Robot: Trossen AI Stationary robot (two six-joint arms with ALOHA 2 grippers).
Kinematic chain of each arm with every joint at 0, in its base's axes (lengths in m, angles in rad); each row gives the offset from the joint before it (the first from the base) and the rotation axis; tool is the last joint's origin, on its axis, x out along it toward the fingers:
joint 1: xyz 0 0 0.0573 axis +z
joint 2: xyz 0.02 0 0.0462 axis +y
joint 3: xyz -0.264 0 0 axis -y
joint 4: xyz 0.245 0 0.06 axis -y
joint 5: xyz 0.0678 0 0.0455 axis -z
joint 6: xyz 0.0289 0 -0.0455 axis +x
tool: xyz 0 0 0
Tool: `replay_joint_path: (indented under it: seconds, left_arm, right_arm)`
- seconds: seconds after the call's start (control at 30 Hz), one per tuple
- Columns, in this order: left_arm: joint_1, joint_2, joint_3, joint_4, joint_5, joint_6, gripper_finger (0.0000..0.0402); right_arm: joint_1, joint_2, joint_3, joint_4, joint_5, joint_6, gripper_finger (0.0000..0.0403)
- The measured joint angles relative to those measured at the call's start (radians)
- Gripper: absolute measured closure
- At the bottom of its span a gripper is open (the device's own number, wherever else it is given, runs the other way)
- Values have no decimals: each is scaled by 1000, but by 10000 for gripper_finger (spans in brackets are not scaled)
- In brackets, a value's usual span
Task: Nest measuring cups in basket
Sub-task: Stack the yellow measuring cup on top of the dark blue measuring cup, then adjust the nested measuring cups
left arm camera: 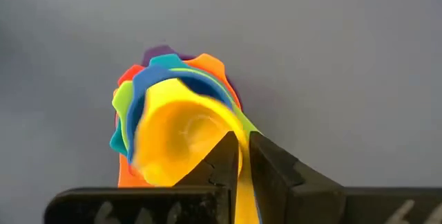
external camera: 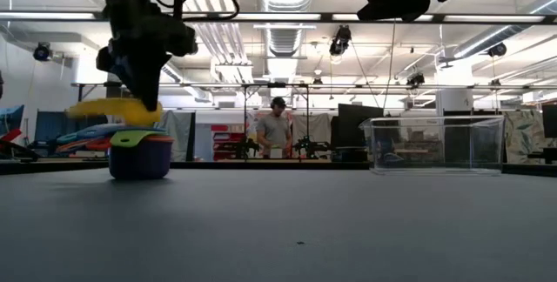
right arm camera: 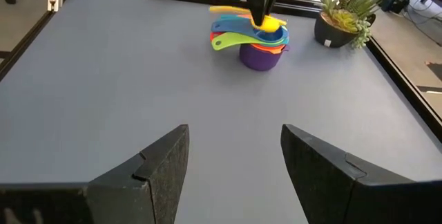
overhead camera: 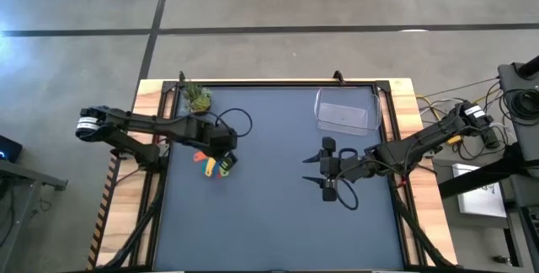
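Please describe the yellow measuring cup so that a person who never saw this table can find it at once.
Look at the left half of the dark table, in front of the potted plant, where a stack of coloured cups stands. The yellow measuring cup is the top one, its handle pinched in the left gripper, which sets it apart.

A dark table [overhead camera: 269, 222] with wooden edges carried 3 things. The stack of measuring cups [overhead camera: 212, 164] sat left of centre, the potted plant [overhead camera: 198, 99] in the far-left corner, the clear basket [overhead camera: 345, 111] far right.
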State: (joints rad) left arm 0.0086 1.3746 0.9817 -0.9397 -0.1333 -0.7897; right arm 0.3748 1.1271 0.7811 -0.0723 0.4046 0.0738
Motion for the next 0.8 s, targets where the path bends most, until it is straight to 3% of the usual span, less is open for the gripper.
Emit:
replay_joint_path:
  seconds: [0.27,0.5,0.63,0.8]
  left_arm:
    - [8,0,4,-4,-8,-44,299]
    - [2,0,4,57,-14,-170,219]
    - [-55,11,4,182,-11,-74,215]
    - [-122,81,5,240,32,-9,247]
  right_arm:
    - [0,0,-2,-1,0,1,184]
    - [0,0,-3,-1,12,-7,184]
    - [0,0,-3,-1,19,-7,184]
    - [0,0,-3,-2,19,-7,184]
